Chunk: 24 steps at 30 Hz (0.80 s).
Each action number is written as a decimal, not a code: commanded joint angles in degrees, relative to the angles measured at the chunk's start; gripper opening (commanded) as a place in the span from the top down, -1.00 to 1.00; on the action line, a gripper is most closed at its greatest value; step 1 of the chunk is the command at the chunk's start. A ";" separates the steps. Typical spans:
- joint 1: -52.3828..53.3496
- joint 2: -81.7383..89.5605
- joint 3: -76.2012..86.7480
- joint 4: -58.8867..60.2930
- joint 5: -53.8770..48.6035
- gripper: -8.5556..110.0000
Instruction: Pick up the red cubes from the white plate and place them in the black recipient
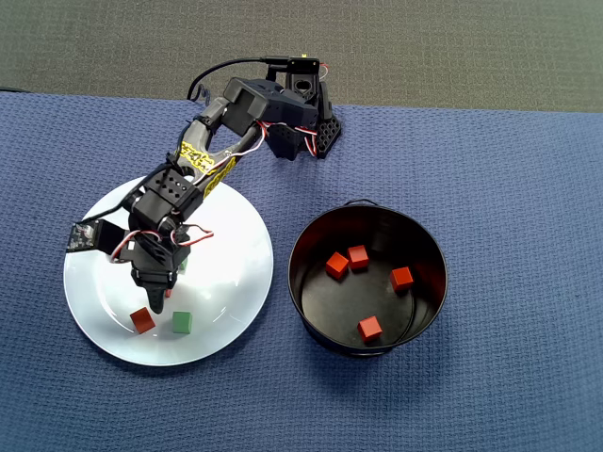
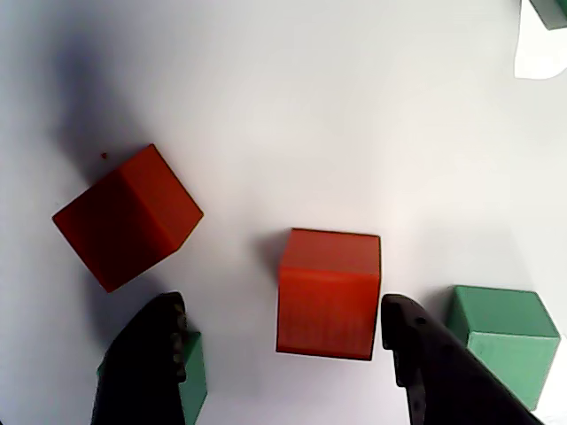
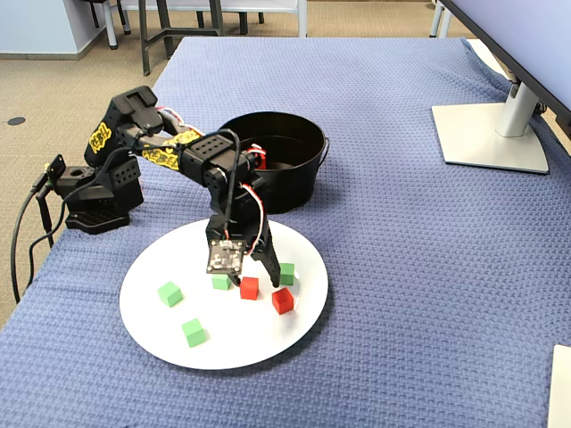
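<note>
End effector [image 2: 282, 341] is partly open with a red cube [image 2: 328, 292] sitting right between its fingers, not clamped. You've got another red cube [image 2: 127, 216] nearby on the white plate [image 2: 292, 106], four inside the black recipient [image 1: 307, 282].

Two red cubes [image 3: 250, 288] lie on the round white plate [image 3: 268, 343]; four more rest inside the deep black pot [image 1: 311, 292].

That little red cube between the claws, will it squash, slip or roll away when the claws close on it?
The red cube looks stiff, with sharp edges and flat faces, so it probably won't squash. Flat sides should stop it rolling, though it might slide on the glossy white plate. Its matte surface probably grips fairly well between the open gripper fingers. It seems light, being so small.
</note>
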 commanded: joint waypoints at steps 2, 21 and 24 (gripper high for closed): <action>-1.41 0.97 -3.52 -0.88 0.79 0.50; -0.62 0.70 -3.52 -2.20 2.29 0.86; 0.35 4.39 -2.81 -1.93 3.96 0.86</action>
